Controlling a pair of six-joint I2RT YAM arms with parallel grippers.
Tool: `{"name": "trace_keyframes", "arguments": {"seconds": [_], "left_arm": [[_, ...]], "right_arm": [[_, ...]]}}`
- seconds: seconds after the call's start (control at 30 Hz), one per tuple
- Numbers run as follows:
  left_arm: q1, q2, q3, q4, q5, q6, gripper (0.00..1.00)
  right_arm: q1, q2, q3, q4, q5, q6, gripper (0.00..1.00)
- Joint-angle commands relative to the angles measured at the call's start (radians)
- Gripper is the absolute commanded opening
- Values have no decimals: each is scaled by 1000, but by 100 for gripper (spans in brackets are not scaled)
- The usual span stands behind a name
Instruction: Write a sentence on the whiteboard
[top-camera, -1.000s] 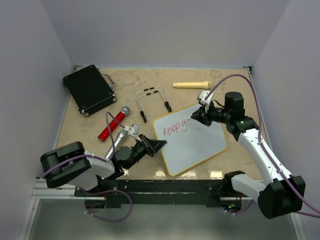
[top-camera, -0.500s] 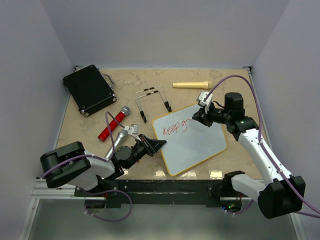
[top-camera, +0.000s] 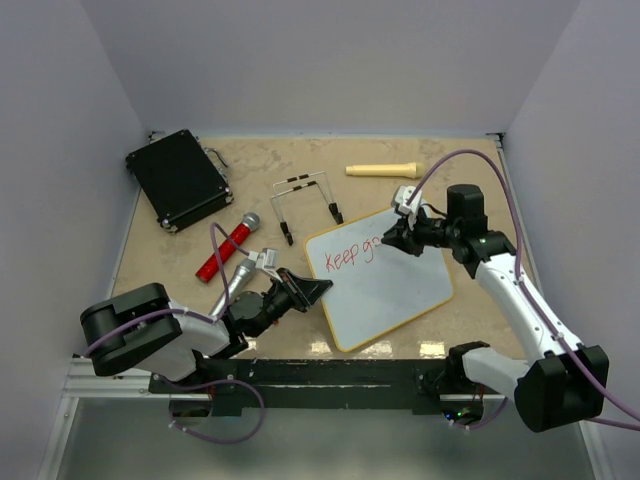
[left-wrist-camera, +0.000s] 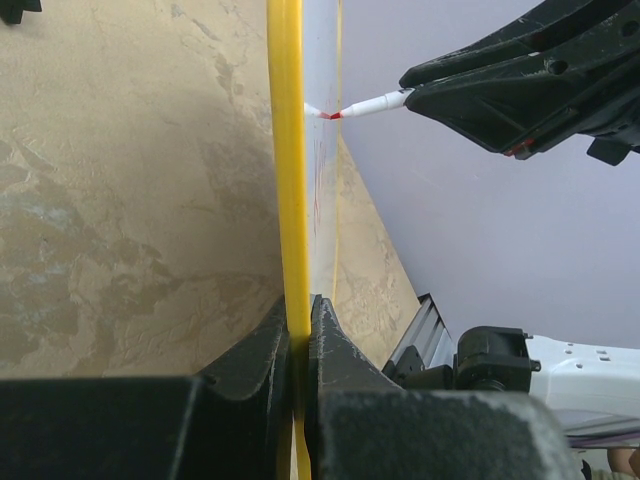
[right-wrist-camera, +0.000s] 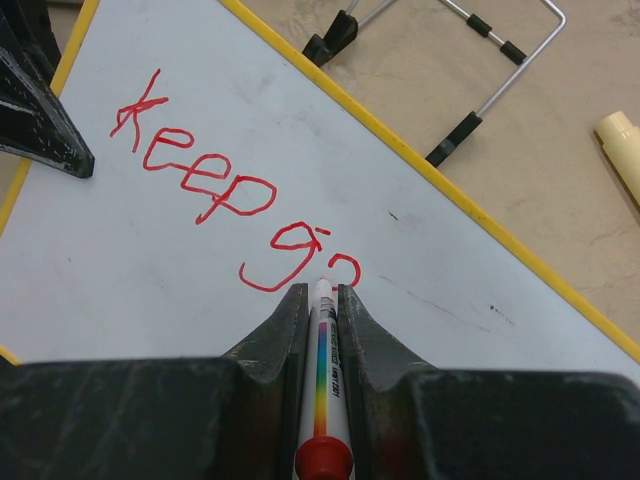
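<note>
Tan tabletop (top-camera: 260, 165) unchanged; marker (right-wrist-camera: 322, 372) lengthened sentence (top-camera: 350, 256) on whiteboard (top-camera: 400, 292) to "Keep go".

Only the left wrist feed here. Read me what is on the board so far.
Observer: The right wrist view shows the sentence in red on the whiteboard: "Keep g", next letter half drawn.
Operator: Name what the right gripper holds.
Observer: The right gripper is shut on a marker with a rainbow-striped barrel.
Operator: Report what lies past the board's far edge.
Observer: A wire frame with black sleeves, seen from above.
</note>
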Motion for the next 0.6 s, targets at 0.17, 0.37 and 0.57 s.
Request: {"name": "trace_keyframes", "arguments": {"seconds": [0.17, 0.37, 0.57], "left_arm": [[-2, 28, 6, 93, 50, 90, 0], [-2, 29, 3, 97, 44, 89, 0], [-2, 31, -6, 97, 35, 86, 0]], "right_arm": [[5, 15, 51, 30, -31, 25, 0], [-4, -9, 64, 44, -15, 40, 0], [-88, -91, 46, 45, -78, 62, 0]]}}
